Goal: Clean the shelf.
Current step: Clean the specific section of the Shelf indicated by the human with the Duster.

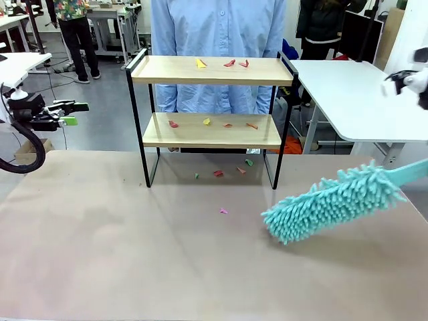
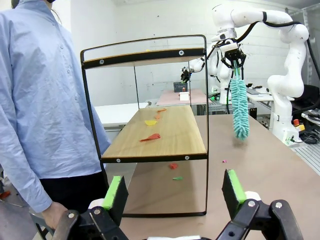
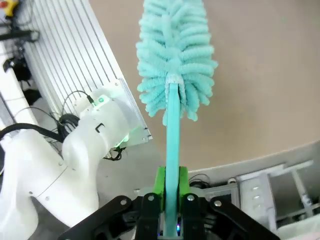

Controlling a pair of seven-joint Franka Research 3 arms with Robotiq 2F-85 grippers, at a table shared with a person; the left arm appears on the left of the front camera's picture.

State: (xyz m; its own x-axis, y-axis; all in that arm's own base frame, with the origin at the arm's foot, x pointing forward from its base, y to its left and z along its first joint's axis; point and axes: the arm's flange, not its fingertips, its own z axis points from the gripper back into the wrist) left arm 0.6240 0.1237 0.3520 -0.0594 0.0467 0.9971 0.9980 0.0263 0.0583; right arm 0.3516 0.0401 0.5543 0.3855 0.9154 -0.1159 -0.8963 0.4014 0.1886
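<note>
The shelf (image 1: pixel 212 71) stands at the table's far middle, two light boards in a black frame, and appears end-on in the left wrist view (image 2: pixel 155 135). Small coloured scraps (image 1: pixel 229 63) lie on both boards and on the table beneath (image 1: pixel 219 173). A teal fluffy duster (image 1: pixel 334 200) hangs tilted over the table, right of the shelf and apart from it. My right gripper (image 3: pixel 171 189) is shut on its handle (image 3: pixel 172 135) and also shows far off (image 2: pixel 234 61). My left gripper (image 1: pixel 72 114) is open and holds nothing, left of the shelf (image 2: pixel 174 191).
A person in a blue shirt (image 1: pixel 217 27) stands right behind the shelf, one hand (image 2: pixel 52 215) low beside it. A white table (image 1: pixel 354 93) adjoins at the back right. A lone pink scrap (image 1: pixel 223 211) lies on the tan tabletop (image 1: pixel 134 254).
</note>
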